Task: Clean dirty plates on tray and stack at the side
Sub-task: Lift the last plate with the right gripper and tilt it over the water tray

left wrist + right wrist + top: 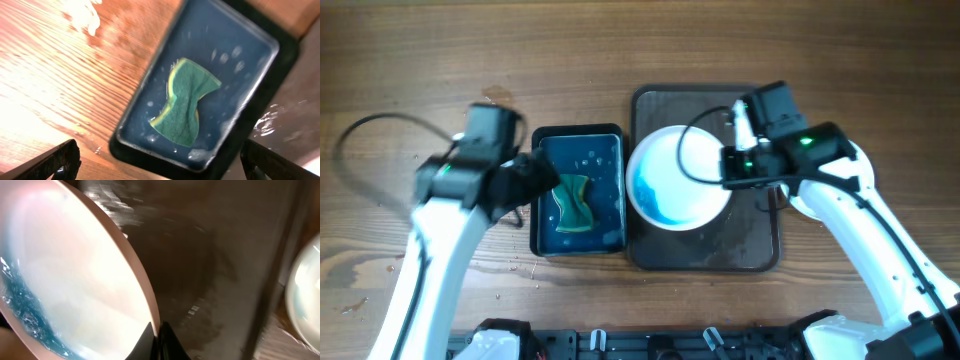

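Right fingers at rim of round, glossy, blue-smeared plate

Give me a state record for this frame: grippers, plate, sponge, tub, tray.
left gripper: open, empty, above the tub
right gripper: shut on the plate's rim
plate: white, over the tray, gripped at its right edge
blue residue: on the plate's left and lower part, not yet wiped
sponge: green with a yellow edge, lying in the tub's water, not held
tub: black, holds water, on the table just left of the tray
tray: dark, wet-looking
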{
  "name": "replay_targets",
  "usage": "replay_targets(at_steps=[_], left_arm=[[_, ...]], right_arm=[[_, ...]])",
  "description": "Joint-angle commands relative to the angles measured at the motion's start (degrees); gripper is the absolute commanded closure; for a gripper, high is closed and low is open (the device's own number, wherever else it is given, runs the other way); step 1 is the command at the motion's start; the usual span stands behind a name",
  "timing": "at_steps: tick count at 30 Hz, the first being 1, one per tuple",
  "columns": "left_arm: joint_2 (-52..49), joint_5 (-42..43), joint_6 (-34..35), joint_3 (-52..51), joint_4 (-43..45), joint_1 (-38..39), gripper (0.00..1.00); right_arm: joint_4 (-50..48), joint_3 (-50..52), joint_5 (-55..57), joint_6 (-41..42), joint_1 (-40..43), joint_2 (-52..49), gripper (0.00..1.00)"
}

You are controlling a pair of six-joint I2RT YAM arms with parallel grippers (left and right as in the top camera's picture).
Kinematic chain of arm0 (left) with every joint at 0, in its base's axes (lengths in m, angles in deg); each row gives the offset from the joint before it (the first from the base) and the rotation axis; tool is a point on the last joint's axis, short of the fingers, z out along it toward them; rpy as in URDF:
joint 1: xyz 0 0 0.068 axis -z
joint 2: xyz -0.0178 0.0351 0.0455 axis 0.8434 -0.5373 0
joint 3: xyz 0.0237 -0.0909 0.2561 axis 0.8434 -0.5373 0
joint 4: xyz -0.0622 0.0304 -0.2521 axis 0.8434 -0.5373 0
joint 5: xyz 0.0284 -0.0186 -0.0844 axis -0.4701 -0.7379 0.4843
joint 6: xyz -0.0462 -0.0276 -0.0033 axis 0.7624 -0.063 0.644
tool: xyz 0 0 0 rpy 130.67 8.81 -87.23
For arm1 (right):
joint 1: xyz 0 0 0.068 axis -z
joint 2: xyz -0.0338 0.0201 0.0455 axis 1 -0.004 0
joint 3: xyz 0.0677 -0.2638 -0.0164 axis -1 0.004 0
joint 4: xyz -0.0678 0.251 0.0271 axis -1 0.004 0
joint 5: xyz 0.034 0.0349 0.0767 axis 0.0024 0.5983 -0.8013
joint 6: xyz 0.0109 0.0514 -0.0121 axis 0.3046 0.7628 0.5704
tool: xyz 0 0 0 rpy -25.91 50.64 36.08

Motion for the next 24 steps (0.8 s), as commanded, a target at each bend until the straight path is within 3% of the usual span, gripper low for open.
replay_targets(at_steps=[1, 6, 9, 15, 24], left_arm=[[11.6, 1.1, -1.2, 0.3, -0.5, -4.2, 0.0], [23.6, 1.1, -1.2, 0.3, -1.6, -5.1, 0.0], [27.0, 1.1, -1.2, 0.3, -1.6, -5.1, 0.0], [26.9, 1.1, -1.2, 0.3, -1.6, -5.1, 0.0], [26.9, 1.1, -1.2, 0.3, -1.6, -5.1, 0.0]], right_arm=[[-1.4, -6.4, 6.4, 2.4, -7.5, -4.5, 0.96], [-16.2, -8.6, 17.1, 3.3, -19.6, -12.0, 0.96], [-23.5, -8.6, 35.8, 3.8, -26.5, -11.9, 0.96], [-28.0, -8.6, 68.8, -2.2, -40.5, -11.8, 0.96], [-34.1, -8.6, 86.2, -14.5, -51.3, -11.8, 0.96]])
